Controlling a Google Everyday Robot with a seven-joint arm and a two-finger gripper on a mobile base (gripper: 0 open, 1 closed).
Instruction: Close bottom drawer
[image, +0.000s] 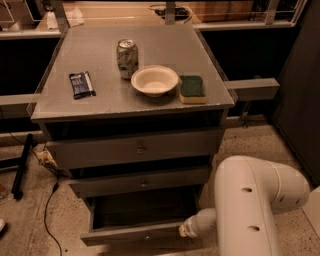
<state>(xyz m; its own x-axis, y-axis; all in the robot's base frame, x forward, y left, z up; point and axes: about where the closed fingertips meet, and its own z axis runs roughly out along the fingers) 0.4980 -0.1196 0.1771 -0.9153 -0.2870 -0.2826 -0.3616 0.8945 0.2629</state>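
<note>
**A:** What is filling the view?

**B:** A grey weathered-wood cabinet (165, 45) with stacked drawers is standing in the middle. A thick white robot arm (255, 200) is reaching in at the cabinet's lower right corner.

**A:** And the bottom drawer?

**B:** The shallow, grey, plank-floored bottom drawer (135, 234) is standing pulled out at the cabinet's foot and showing its floor. Its flat front is running left to right across the cabinet's face.

**A:** Where is the gripper sitting?

**B:** The gripper (186, 230) is sitting at the right end of that drawer front, low at the cabinet's right side. It is either touching the front or just beside it. I cannot tell which, nor whether it is holding anything, but it is standing shut.

**A:** What is the push depending on?

**B:** The drawer is stretching leftward from the gripper, while closing is calling for travel straight back into the cabinet, across the front's long axis. Judging from this, pushing so far off-centre is risking a skewed, binding drawer.

**A:** Anything on the cabinet's top?

**B:** A white round bowl (154, 80), a green sponge (192, 87), a silver drinks can (127, 58) and a dark wrapped snack bar (81, 84) are resting there, well apart from the work.
</note>
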